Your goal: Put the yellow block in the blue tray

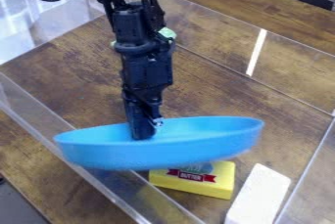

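One black pincer (144, 125) is clamped tight on the rim of the round, shallow, glossy blue plastic tray (118, 150), which hangs tilted over the brown wooden surface (288, 101). The small rectangular yellow block (197, 178) lies flat just below the tray's front edge, partly hidden by it. Its long axis runs roughly left to right.

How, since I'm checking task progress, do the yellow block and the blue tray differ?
Size: the blue tray is a broad round dish; the yellow block is a small rectangular bar. Pose: the tray hangs tilted with the tool shut on its rim; the block lies flat on the table, partly under it. Look: the tray is plain blue; the block carries a red band. Both are near the front edge.
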Controlling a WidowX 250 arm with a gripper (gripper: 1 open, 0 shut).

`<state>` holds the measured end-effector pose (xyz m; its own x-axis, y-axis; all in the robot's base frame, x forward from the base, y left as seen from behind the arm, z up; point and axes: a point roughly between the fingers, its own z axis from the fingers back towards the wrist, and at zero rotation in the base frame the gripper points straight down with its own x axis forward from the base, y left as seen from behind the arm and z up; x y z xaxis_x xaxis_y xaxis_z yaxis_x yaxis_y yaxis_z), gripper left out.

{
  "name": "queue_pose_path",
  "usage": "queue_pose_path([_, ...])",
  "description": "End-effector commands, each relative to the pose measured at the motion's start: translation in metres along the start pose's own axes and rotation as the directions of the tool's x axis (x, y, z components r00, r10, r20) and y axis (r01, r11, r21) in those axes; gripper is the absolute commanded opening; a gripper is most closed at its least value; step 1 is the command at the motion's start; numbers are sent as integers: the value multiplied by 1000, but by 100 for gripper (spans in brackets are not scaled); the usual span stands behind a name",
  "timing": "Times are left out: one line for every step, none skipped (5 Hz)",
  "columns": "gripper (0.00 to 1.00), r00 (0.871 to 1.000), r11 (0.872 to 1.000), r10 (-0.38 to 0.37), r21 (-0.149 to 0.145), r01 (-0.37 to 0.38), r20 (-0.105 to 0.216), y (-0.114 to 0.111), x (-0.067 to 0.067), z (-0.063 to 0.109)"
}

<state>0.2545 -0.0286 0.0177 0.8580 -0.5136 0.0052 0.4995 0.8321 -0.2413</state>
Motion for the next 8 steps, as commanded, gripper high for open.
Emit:
queue_pose_path([0,1000,1000,13,15,-13,25,8,-1,10])
queue_pose_path([0,999,999,43,15,-43,27,18,-7,14])
queue_pose_path([0,999,999,28,15,-28,21,24,-9,16])
queue_pose_path([0,1000,1000,18,18,-18,12,30,-12,17])
queue_pose_path([0,996,996,83,26,-83,17,33,-9,19])
queue_pose_path([0,998,998,60,35,-60,-4,40,-13,24])
queue_pose_path([0,999,998,42,44,-41,-23,45,-15,27])
queue_pose_path([0,998,997,54,49,-53,-31,58,-25,26])
